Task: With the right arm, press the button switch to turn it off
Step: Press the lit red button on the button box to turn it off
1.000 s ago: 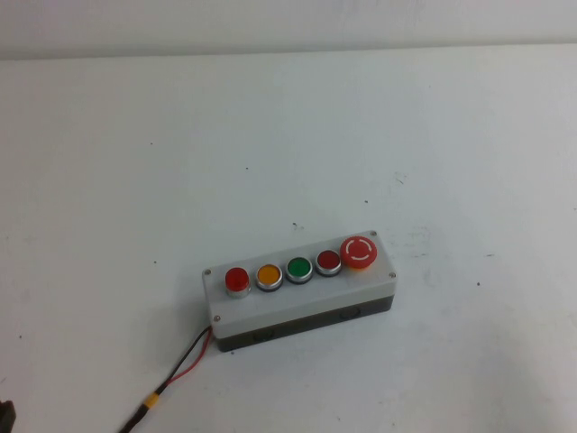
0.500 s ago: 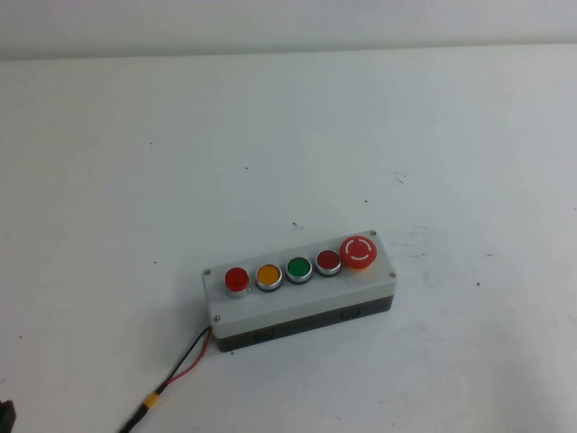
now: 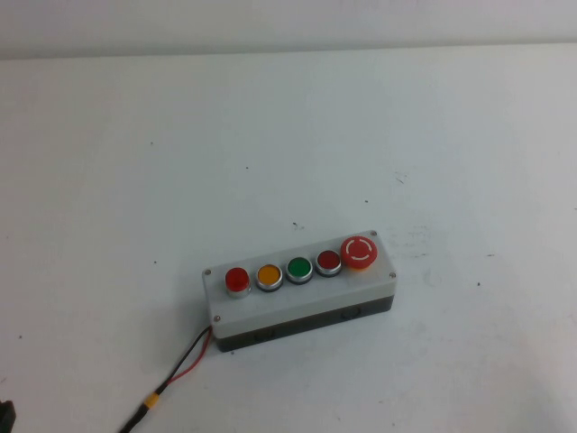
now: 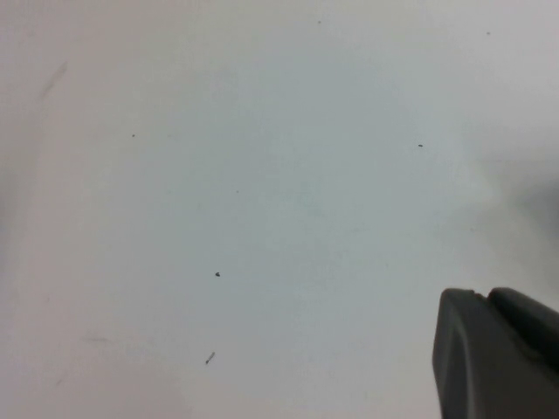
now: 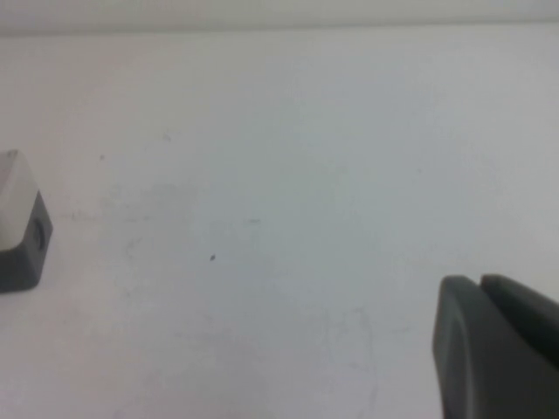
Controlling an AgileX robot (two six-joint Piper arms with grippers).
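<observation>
A grey button box (image 3: pixel 302 305) lies on the white table, slightly right of centre in the high view. Its top carries a red button (image 3: pixel 237 279), an orange one (image 3: pixel 269 275), a green one (image 3: pixel 299 268), a dark red one (image 3: pixel 328 261) and a large red mushroom button (image 3: pixel 359 252). In the right wrist view only one end of the box (image 5: pixel 17 236) shows, far from my right gripper (image 5: pixel 479 281), which is shut and empty over bare table. My left gripper (image 4: pixel 485 295) is also shut with nothing in it, over bare table.
A red and black cable (image 3: pixel 180 365) runs from the box's left end toward the near table edge. A dark part (image 3: pixel 4 417) shows at the near left corner. The table's far edge meets a wall (image 3: pixel 288 23).
</observation>
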